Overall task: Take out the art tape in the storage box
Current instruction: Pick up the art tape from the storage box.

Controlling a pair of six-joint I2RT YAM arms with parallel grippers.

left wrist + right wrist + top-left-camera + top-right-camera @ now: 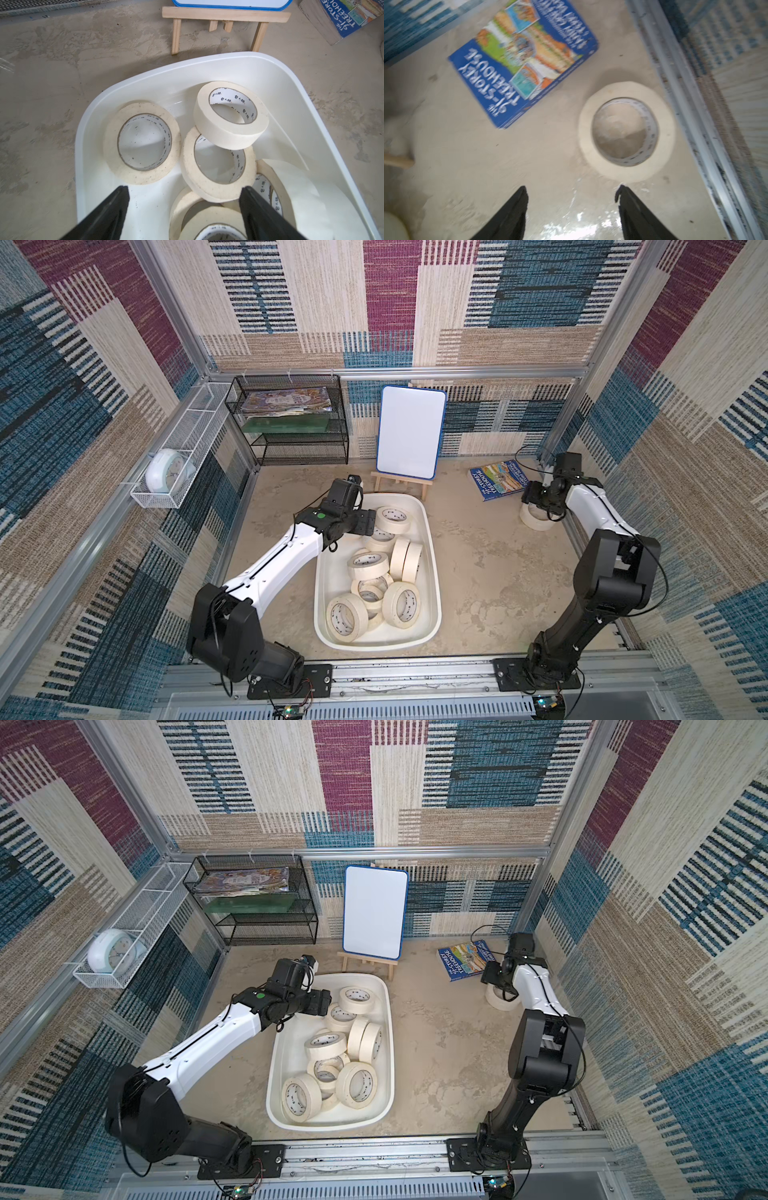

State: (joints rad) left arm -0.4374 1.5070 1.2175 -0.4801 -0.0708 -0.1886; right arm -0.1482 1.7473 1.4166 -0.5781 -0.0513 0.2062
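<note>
A: Left gripper [185, 188] hangs over the storage box [166, 87], jaws wide, nothing between them; the art tape [228, 135] lies heaped inside.
B: Right gripper [572, 187] gapes too, empty. 1 roll [625, 89] lies flat on the table [467, 155], out of the box, near the book [525, 60].

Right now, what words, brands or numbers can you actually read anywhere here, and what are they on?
"THE 91-STOREY TREEHOUSE": cover of the blue book, printed in white; the author line is too blurred.
"包大師": dark print repeated round the white core of a tape roll.
Numbers on the clock: too small to read.
Covers of the magazines: too blurred to read.
</note>
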